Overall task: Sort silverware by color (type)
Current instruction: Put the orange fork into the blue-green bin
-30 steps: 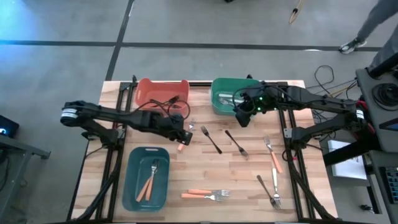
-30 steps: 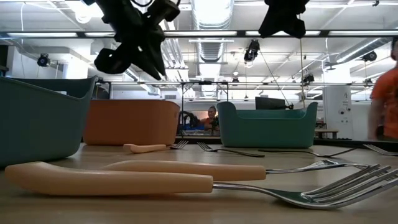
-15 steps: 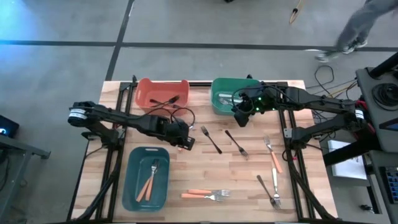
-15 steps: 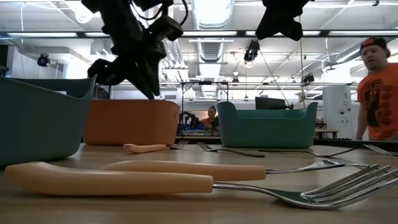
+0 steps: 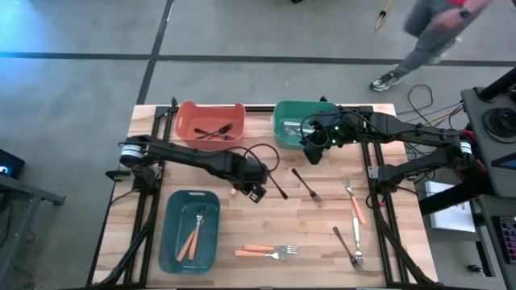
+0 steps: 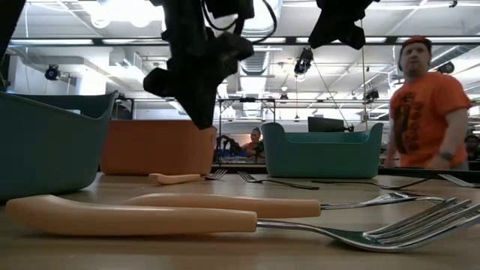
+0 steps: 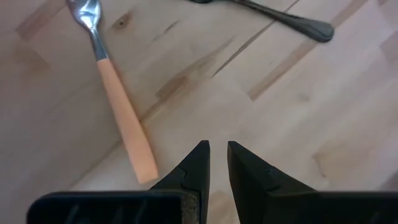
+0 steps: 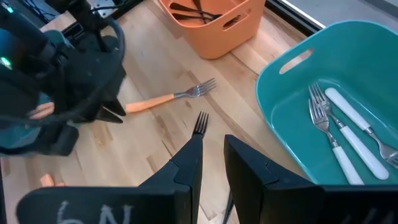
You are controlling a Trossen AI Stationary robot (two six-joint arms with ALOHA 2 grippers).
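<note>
A: Left gripper hovers mid-desk, jaws nearly together, pinching nothing, just beside an orange-handled fork.

B: Right gripper hangs by the green bin, jaws narrowly parted, empty. White-handled forks lie in that bin; black fork on the desk.

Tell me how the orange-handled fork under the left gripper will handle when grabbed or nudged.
The orange-handled fork lies flat on the wooden table, so probably won't roll; a nudge likely spins or slides it. It looks stiff and light. Its low handle may slip from the left gripper fingers.
</note>
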